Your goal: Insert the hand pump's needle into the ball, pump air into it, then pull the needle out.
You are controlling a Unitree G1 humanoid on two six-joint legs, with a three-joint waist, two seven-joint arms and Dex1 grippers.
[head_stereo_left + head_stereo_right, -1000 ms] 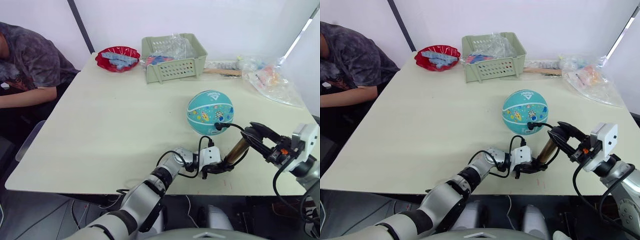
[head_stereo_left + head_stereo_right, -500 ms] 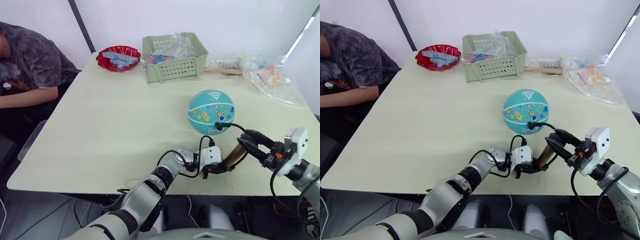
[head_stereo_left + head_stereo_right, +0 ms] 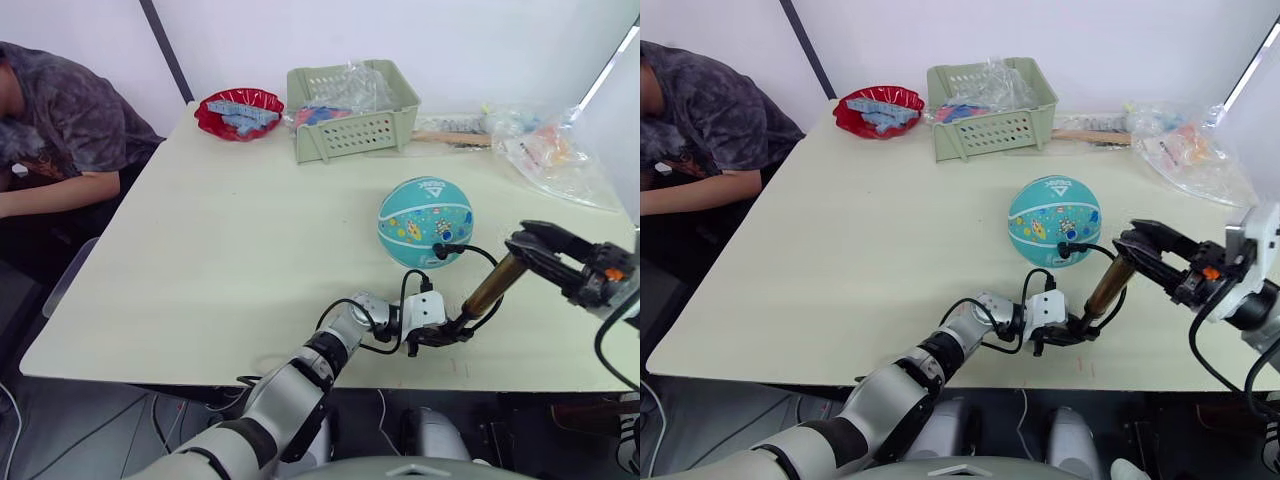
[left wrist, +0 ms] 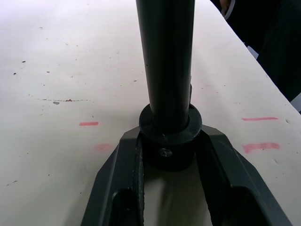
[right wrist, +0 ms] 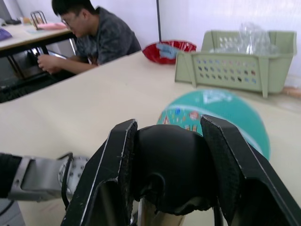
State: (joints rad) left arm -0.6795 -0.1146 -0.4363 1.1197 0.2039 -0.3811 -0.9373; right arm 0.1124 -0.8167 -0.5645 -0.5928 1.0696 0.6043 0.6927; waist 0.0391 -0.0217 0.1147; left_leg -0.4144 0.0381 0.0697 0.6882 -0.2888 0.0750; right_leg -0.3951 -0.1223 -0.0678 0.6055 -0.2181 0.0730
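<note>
The teal ball [image 3: 424,221] rests on the table [image 3: 230,250], right of centre. The hand pump [image 3: 491,287] stands tilted near the front edge, its bronze barrel between my two grippers. My left gripper [image 3: 448,334] is shut on the pump's black bottom cap [image 4: 170,141], close to the tabletop. My right gripper [image 3: 527,243] is shut on the black top cap [image 5: 169,165], with the ball [image 5: 221,110] behind it. The thin black hose [image 3: 478,255] arcs from the pump to the needle's black fitting [image 3: 441,251], which sits against the ball's near side. The pin itself is hidden.
A green basket [image 3: 352,100] holding plastic packets and a red bowl [image 3: 238,110] stand at the back. Clear bags [image 3: 555,160] lie at the back right. A person [image 3: 60,120] sits at the table's left side. The table's front edge runs just below the pump.
My right gripper first pushed the pump's top down toward the left gripper, then rose up and to the right, so more bronze barrel shows. Left gripper and ball stayed put.
</note>
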